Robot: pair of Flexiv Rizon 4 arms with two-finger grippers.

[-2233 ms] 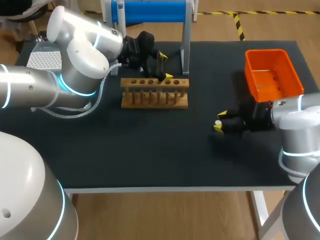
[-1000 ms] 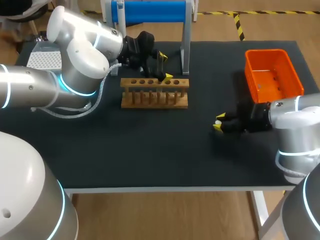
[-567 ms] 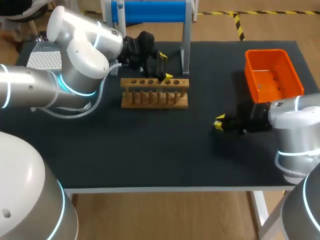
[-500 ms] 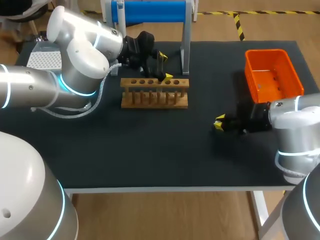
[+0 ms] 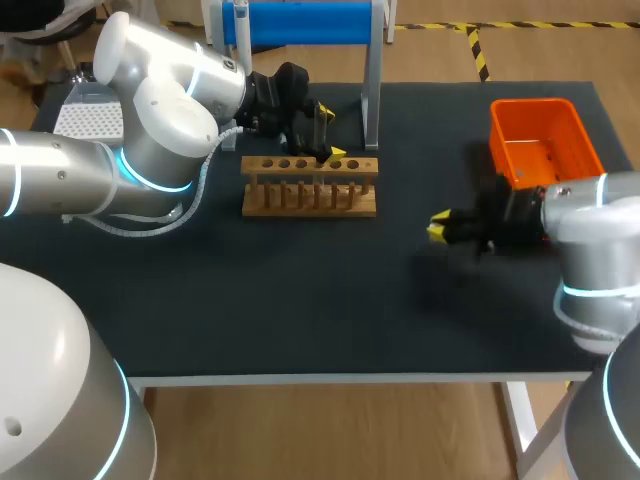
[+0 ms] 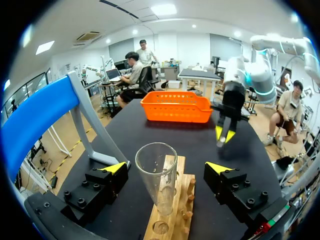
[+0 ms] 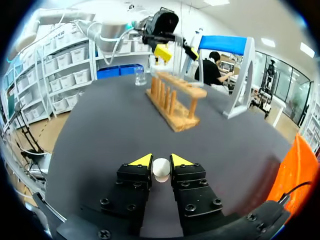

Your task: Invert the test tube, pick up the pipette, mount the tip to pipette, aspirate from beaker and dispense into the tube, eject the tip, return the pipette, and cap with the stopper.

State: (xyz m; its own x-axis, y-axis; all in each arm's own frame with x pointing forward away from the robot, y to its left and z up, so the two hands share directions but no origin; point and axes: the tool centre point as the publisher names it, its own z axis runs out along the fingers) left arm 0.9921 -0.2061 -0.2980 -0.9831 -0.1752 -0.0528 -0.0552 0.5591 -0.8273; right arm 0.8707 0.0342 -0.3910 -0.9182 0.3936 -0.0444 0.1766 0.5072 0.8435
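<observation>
Parted left jaws flank the test tube [image 6: 157,180] in the rack [image 6: 186,200]; right jaws clamp the stopper [image 7: 161,169]

Only the white top of the stopper [image 7: 161,169] shows in the right wrist view; the rest is hidden between the fingers of the right gripper [image 7: 161,161] that clamp it. From the head camera that gripper is blurred and the stopper cannot be made out. The tube's [image 6: 157,177] foot is lost in the rack [image 6: 172,222], whose near end is cut off by the left wrist view's rim. The bin [image 7: 295,172] runs off the right wrist view's edge.
</observation>
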